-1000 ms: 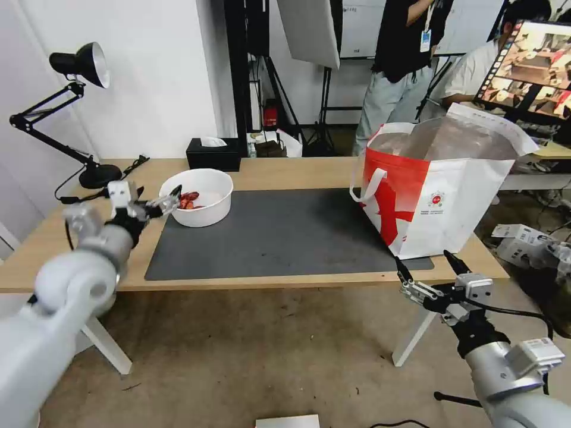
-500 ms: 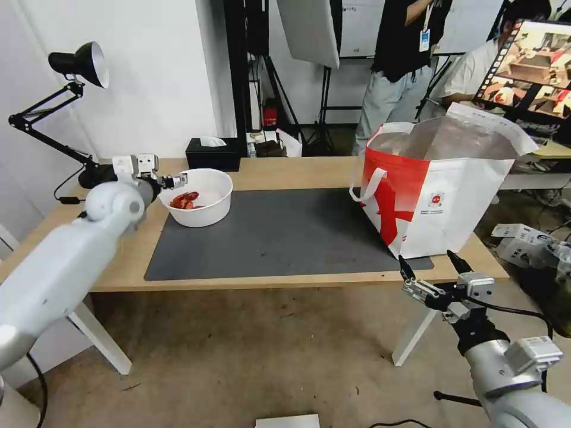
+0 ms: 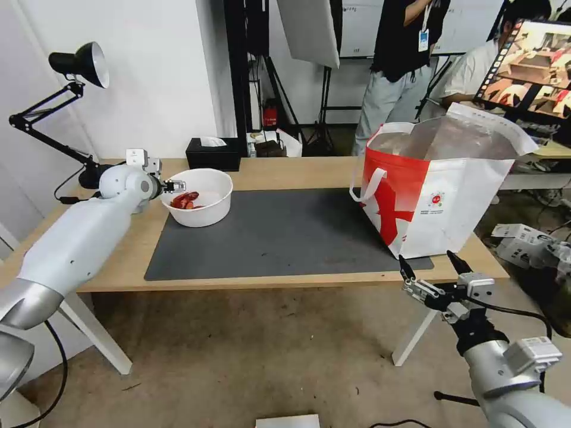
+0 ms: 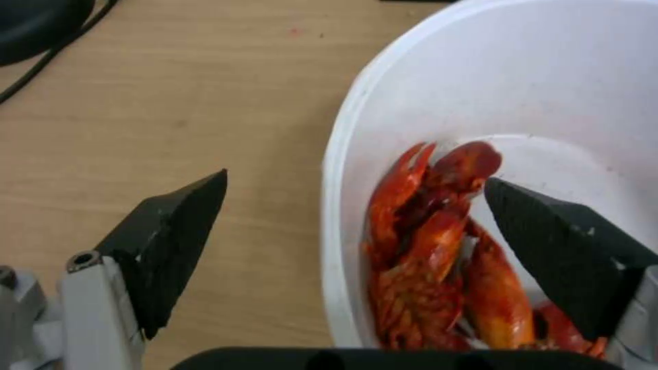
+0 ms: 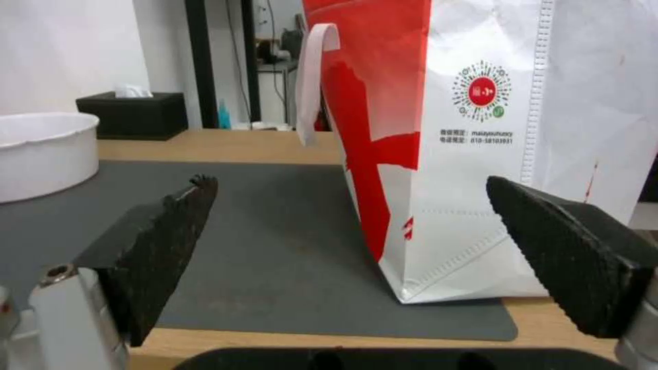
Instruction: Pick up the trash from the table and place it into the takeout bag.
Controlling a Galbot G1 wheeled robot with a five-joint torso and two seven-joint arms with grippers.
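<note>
A: Head view first: the left gripper [image 3: 176, 185] sits at the near-left rim of the white bowl [image 3: 205, 205], left of centre in the frame, with its arm stretched across the tabletop [image 3: 285, 172].

B: And the jaws?

A: Wide apart. In the left wrist view they straddle the bowl wall, one finger outside over bare wood, the other inside beside the red shells [image 4: 439, 246]. Nothing is gripped yet.

B: Where does the bowl stand?

A: On the upper-left corner of the dark grey mat [image 3: 285, 232], with part of it over the wood. The black tissue box [image 3: 213, 153] is just behind it. The takeout bag [image 3: 440, 190] stands well apart at the right of the frame, its mouth open and foil lining showing.

B: The other arm?

A: The right gripper [image 3: 431, 276] hangs low at the lower right, in front of the tabletop edge below the bag, jaws also spread wide and empty.

B: What could go wrong from here?

A: I'd judge the pinch on one thin wall the weak spot. Lifted by a single side, the bowl may tilt and tip shells onto the mat. The inner finger also looks very close to a shell, though I can't tell if it touches; closing on it could give a poor hold. And the bag is tall, so a low carry could knock its rim.
</note>
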